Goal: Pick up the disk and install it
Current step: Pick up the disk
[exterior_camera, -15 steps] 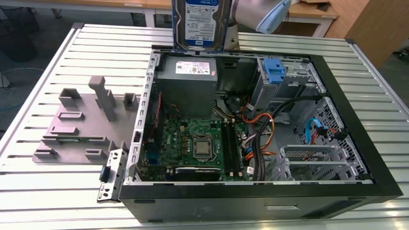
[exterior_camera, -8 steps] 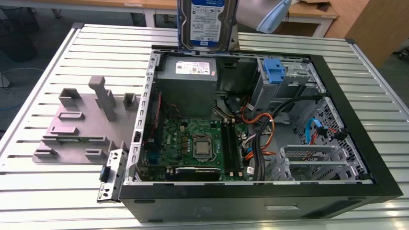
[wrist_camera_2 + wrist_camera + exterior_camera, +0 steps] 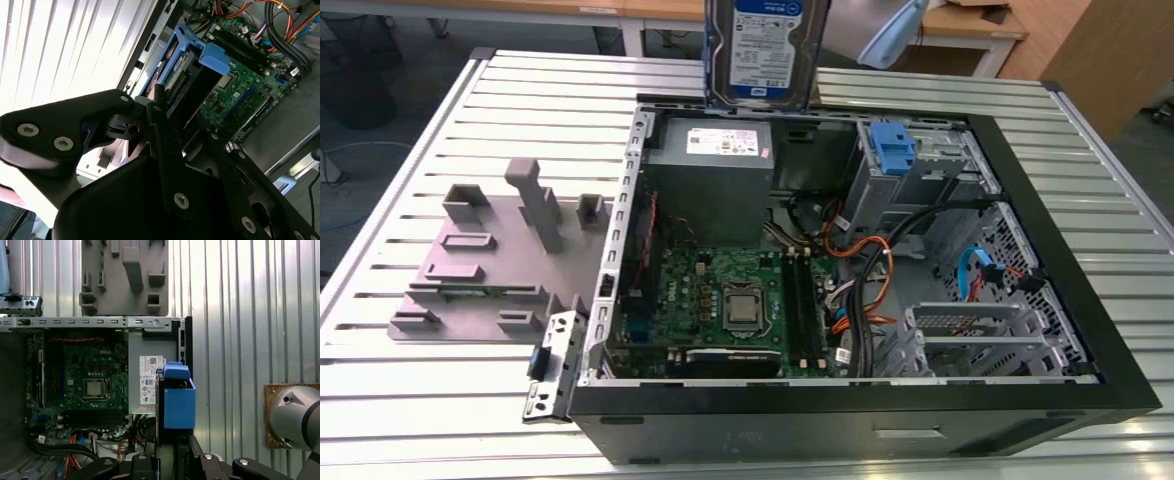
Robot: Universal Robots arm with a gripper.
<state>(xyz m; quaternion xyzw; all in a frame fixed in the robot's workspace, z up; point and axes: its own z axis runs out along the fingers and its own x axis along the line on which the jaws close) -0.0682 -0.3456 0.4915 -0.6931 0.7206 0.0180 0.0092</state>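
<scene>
The disk [image 3: 767, 50] hangs upright above the open computer case [image 3: 1071, 290], over the case's rim beside the grey power-supply box [image 3: 707, 180]. The claw [image 3: 172, 452] is closed on the disk, whose blue side rail [image 3: 179, 405] projects beyond it toward the case. The case lies on the slatted tabletop [image 3: 520, 100].

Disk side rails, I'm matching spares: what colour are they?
Blue, on the disk, best in the first wrist view.
</scene>
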